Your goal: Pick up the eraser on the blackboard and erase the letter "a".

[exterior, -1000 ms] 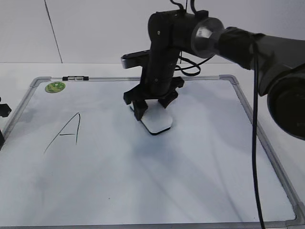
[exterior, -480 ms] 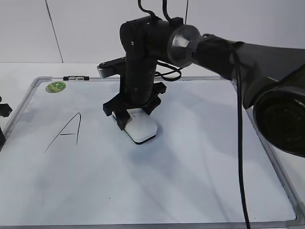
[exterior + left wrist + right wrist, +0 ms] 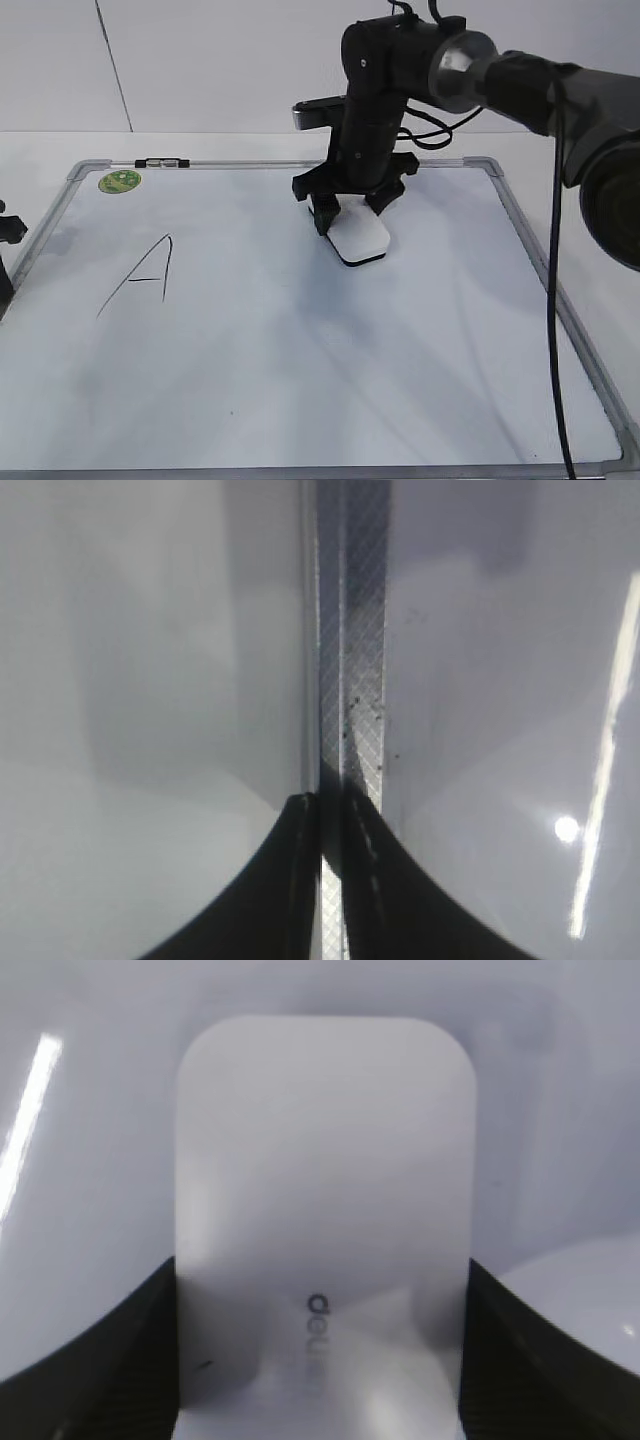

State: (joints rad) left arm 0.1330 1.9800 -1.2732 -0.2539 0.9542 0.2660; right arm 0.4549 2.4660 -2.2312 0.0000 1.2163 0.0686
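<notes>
The right gripper (image 3: 352,212) clamps the eraser (image 3: 361,240) by its long sides, far-centre on the blackboard (image 3: 300,400); glossy plastic looks light, stiff, probably slippery; left gripper (image 3: 330,880) nearly closed, empty.

Exterior view: from the front at chest height, slanting down over the whole blackboard (image 3: 300,380) on the bench (image 3: 40,150). Right wrist view: very close, facing straight down onto the eraser (image 3: 325,1210), shared with the exterior view. Left wrist view: close above the board's frame edge (image 3: 352,630), at the exterior view's far left.
</notes>
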